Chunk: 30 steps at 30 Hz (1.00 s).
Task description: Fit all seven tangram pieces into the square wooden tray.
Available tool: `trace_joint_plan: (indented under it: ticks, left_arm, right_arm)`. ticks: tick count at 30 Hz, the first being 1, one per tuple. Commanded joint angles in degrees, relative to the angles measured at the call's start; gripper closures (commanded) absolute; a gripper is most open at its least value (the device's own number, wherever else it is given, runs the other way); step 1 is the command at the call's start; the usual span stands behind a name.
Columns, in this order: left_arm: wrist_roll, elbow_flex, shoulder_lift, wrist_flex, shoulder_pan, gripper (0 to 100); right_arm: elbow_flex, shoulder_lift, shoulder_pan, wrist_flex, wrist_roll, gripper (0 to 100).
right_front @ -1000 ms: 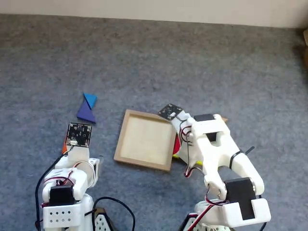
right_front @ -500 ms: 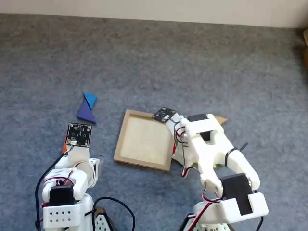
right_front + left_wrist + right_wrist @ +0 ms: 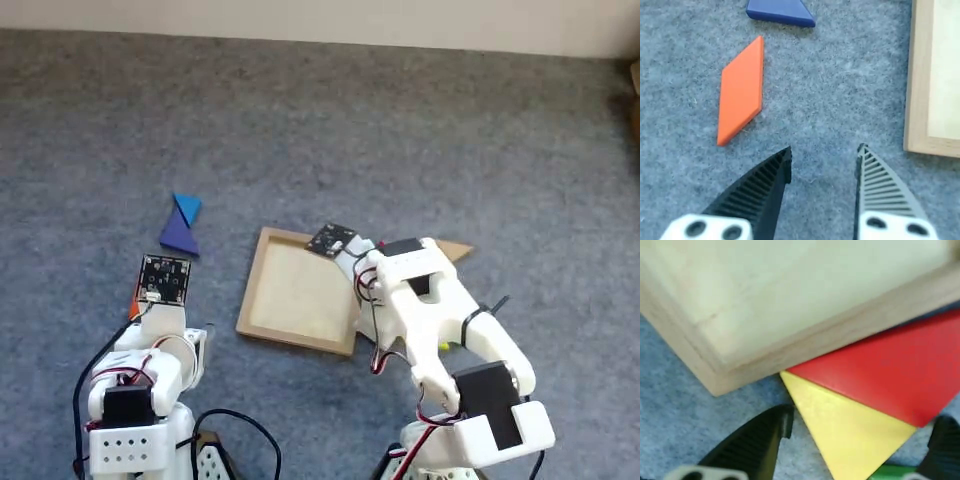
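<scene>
The square wooden tray [image 3: 298, 290] lies empty mid-table. My right arm [image 3: 420, 295] hangs over the tray's right edge. In the right wrist view my right gripper [image 3: 862, 420] is open, low over a yellow triangle [image 3: 850, 432] and a red triangle [image 3: 890, 372] that lie against the tray's corner [image 3: 715, 375]; a green piece [image 3: 895, 473] peeks out beside them. My left gripper [image 3: 822, 150] is open above bare carpet, with an orange parallelogram [image 3: 741, 90] and a dark blue piece [image 3: 781, 11] ahead of it and the tray's edge [image 3: 920, 75] to one side.
A light blue triangle [image 3: 186, 207] touches the dark blue piece [image 3: 180, 238] left of the tray. A tan piece [image 3: 452, 250] pokes out behind the right arm. Grey carpet covers the whole table, open at the back and far right.
My right arm has swung left toward the tray's right edge, and it now covers the red piece in the high view. The left arm has kept still.
</scene>
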Motion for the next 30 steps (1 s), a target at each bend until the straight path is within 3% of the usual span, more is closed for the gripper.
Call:
trace_joint_plan:
  ticks: [1, 5, 11, 19, 30]
  left_arm:
    - [0.53, 1.19, -2.86, 0.26, -0.31, 79]
    - [0.53, 1.19, -2.86, 0.26, -0.31, 79]
    - [0.53, 1.19, -2.86, 0.26, -0.31, 79]
    - [0.53, 1.19, -2.86, 0.26, -0.31, 79]
    - [0.53, 1.19, -2.86, 0.26, -0.31, 79]
  right_arm:
    - [-0.48, 0.13, -2.86, -1.71, 4.57, 58.8]
    - [1.01, 0.13, -2.59, -1.71, 7.3, 60.3]
    - [1.01, 0.04, -1.63, -1.45, 7.56, 72.3]
    - [0.48, -0.4, 0.48, 6.99, 7.56, 73.1]
    - [0.4, -0.31, 1.71, 6.11, 7.3, 72.8]
